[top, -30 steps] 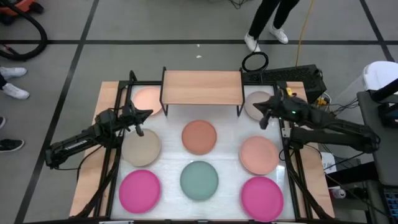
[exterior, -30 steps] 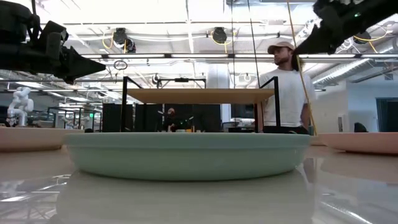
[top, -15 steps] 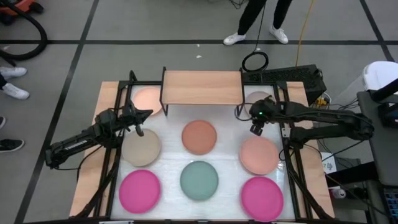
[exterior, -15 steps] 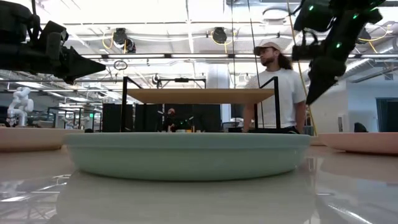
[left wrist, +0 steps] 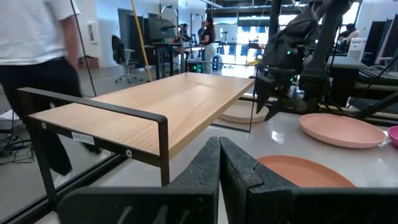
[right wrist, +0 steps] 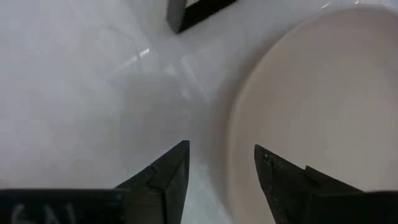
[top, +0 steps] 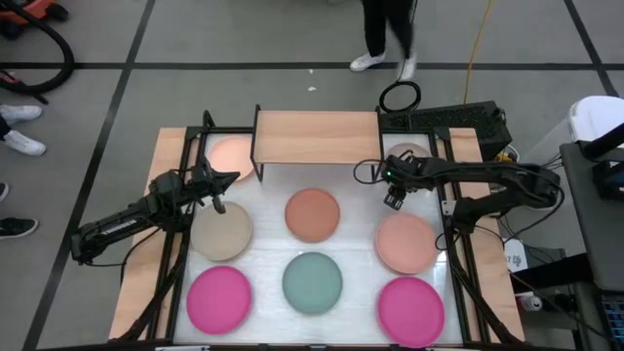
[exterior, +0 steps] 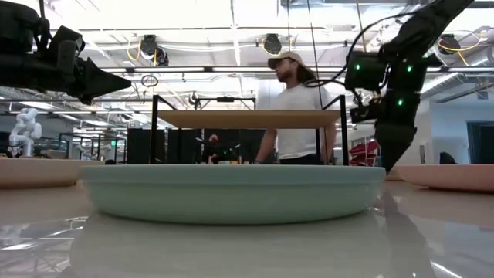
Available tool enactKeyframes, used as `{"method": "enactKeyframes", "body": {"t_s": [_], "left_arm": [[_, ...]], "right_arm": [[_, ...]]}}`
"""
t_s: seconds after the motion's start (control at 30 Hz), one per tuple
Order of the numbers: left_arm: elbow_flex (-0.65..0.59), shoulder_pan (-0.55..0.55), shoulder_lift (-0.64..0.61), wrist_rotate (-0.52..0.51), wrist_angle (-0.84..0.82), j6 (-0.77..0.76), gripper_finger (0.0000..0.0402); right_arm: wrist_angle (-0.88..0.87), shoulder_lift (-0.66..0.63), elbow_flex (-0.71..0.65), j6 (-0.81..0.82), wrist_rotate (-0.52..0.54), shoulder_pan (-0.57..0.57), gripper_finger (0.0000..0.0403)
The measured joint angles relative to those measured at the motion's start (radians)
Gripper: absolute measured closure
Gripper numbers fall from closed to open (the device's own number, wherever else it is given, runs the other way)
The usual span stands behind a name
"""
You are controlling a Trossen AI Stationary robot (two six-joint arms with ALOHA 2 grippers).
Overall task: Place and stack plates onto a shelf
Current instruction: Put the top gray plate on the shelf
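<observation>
The left gripper, fingers pressed together, hovers above the beige plate. The shelf is bare. The right gripper, fingers parted, points down beside the pale plate. These plates look stiff, light and slick; pinch the rim.

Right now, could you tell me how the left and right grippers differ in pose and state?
The left gripper is shut and hangs above the table beside the beige plate, pointing roughly level toward the shelf. The right gripper is open and points down at the rim of the pale plate by the shelf's leg. Neither holds anything.
</observation>
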Motion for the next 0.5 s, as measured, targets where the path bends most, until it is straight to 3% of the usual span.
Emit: {"method": "enactKeyframes", "body": {"t_s": [0.3, 0.5], "left_arm": [[0.0, 0.0, 0.0, 0.0, 0.0, 0.0, 0.0398], [0.0, 0.0, 0.0, 0.0, 0.0, 0.0, 0.0398]], "right_arm": [[0.05, 0.028, -0.048, 0.001, -0.004, -0.069, 0.0251], [0.046, 0.029, -0.052, -0.003, -0.079, -0.085, 0.0325]]}}
